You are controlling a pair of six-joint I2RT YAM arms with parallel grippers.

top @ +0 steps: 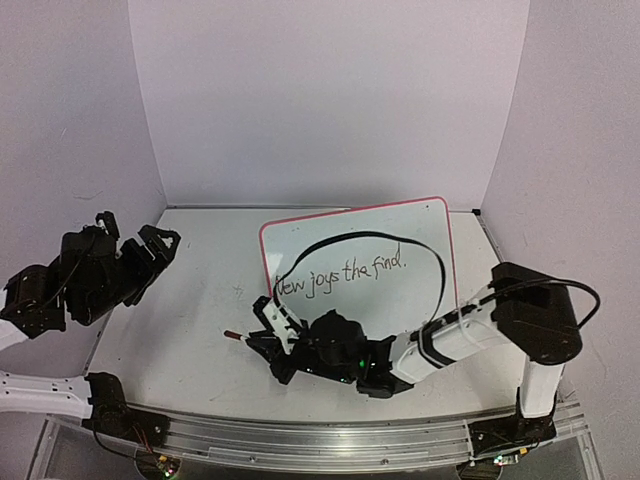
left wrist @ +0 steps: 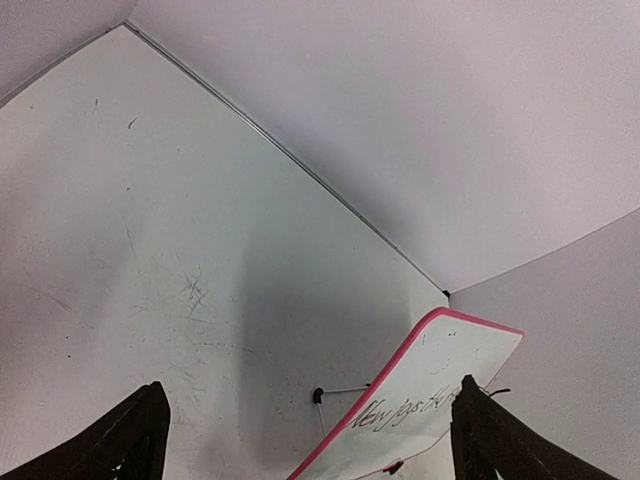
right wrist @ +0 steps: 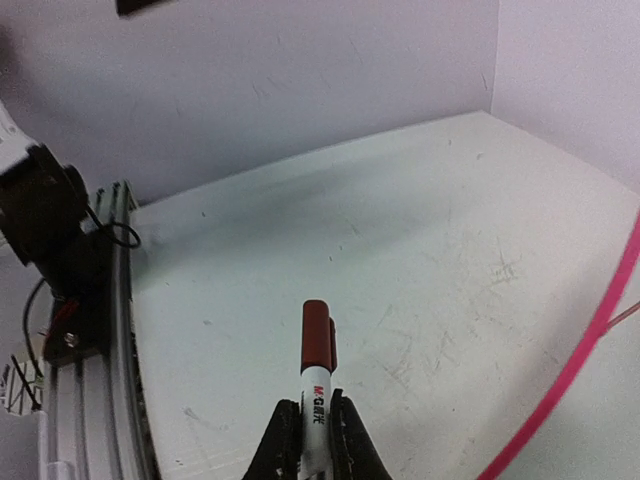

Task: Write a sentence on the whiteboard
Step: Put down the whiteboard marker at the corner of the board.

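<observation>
Top view: a white table [top: 180, 330] enclosed by pale walls. The whiteboard [top: 400, 230], with its thin pink rim, stands propped at a tilt on the table toward 1 o'clock from the table's middle. The sentence [top: 340, 275] runs across the board's near half in thin dark handwriting and reads "New joys the find." A black cable [top: 360, 237] loops over the board above the words. At 9 o'clock the left gripper [top: 155, 262] hangs over the table's left edge, fingers spread wide and grasping nothing. At 7 o'clock the right gripper [top: 262, 328] sits low just off the board's near left corner, clenched on a marker [top: 233, 335] whose red end points toward 9 o'clock. A metal rail [top: 330, 440] crosses the bottom

Left wrist view: two dark fingers [left wrist: 130, 440] stand far apart at 7 and 5 o'clock with scuffed tabletop and part of the whiteboard between them. The whiteboard's corner and part of the writing show at 5 o'clock, running behind the right-hand finger

Right wrist view: at 6 o'clock the black fingers [right wrist: 285, 445] pinch the marker's white barrel; its dark red cap [right wrist: 317, 330] points toward 12 o'clock over the table. The board's pink rim curves in at 4 o'clock, and the rail runs along 9 o'clock
</observation>
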